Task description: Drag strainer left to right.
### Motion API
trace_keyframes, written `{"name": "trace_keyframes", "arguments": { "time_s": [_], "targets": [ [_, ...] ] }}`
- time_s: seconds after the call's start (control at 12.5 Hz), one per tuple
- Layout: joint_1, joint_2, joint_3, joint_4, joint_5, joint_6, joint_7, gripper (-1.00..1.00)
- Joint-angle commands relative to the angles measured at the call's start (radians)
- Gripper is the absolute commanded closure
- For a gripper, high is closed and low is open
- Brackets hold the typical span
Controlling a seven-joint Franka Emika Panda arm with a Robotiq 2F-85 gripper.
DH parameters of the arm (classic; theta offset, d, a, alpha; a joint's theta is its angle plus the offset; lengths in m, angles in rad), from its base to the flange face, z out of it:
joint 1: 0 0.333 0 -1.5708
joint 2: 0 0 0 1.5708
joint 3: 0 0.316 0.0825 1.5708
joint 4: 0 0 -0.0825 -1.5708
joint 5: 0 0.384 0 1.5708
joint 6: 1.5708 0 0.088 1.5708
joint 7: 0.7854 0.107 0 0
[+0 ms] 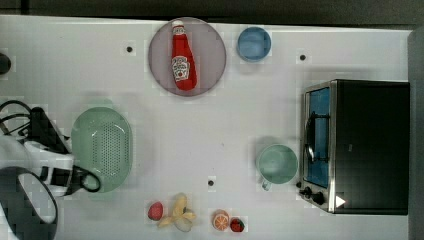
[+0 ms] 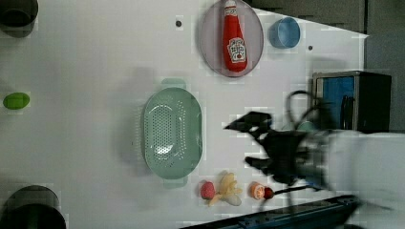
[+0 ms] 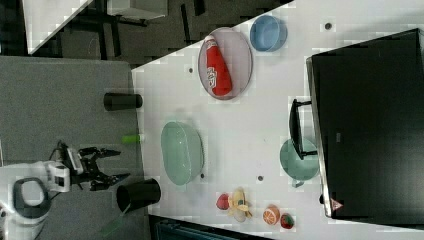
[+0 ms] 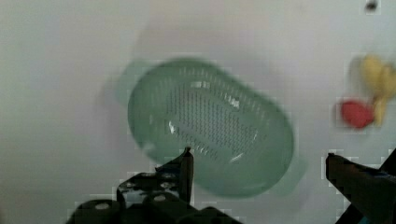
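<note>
At the top view's left end of the table [image 1: 210, 125], strainer [image 1: 102, 142] lay flat, long axis running across the table, untouched. Gripper [image 4: 257, 170] hung above and just off its near rim, fingers spread wide, holding nothing. Needed to drop onto the rim, then pull toward the top view's right.

The gripper [image 4: 258, 161] hangs above the table with its two black fingers [image 4: 186, 164] spread wide — nothing between them. In the right view the white arm [image 3: 30, 192] reaches in from the right view's left, gripper [image 3: 112, 164] leading — fingers parted there too.
</note>
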Motion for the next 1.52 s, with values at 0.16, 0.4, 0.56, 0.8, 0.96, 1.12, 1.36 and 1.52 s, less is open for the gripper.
{"name": "trace_keyframes", "arguments": {
  "time_s": [0.16, 0.4, 0.56, 0.8, 0.96, 1.12, 1.36, 1.52],
  "targets": [
    [0.0, 0.126, 0.019, -0.043, 0.0, 0.12, 0.448, -1.0],
    [0.011, 0.268, 0.02, -0.061, -0.077, 0.232, 0.574, -1.0],
    [0.011, 0.362, 0.014, -0.064, -0.13, 0.304, 0.595, -1.0],
    [0.018, 0.483, -0.012, -0.064, -0.148, 0.447, 0.595, -1.0],
    [0.038, 0.539, -0.052, -0.064, -0.151, 0.518, 0.595, -1.0],
    [0.07, 0.567, -0.106, -0.064, -0.189, 0.536, 0.595, -1.0],
    [0.11, 0.585, -0.16, -0.066, -0.217, 0.556, 0.595, -1.0],
    [0.115, 0.585, -0.177, -0.073, -0.221, 0.555, 0.595, -1.0]
  ]
}}
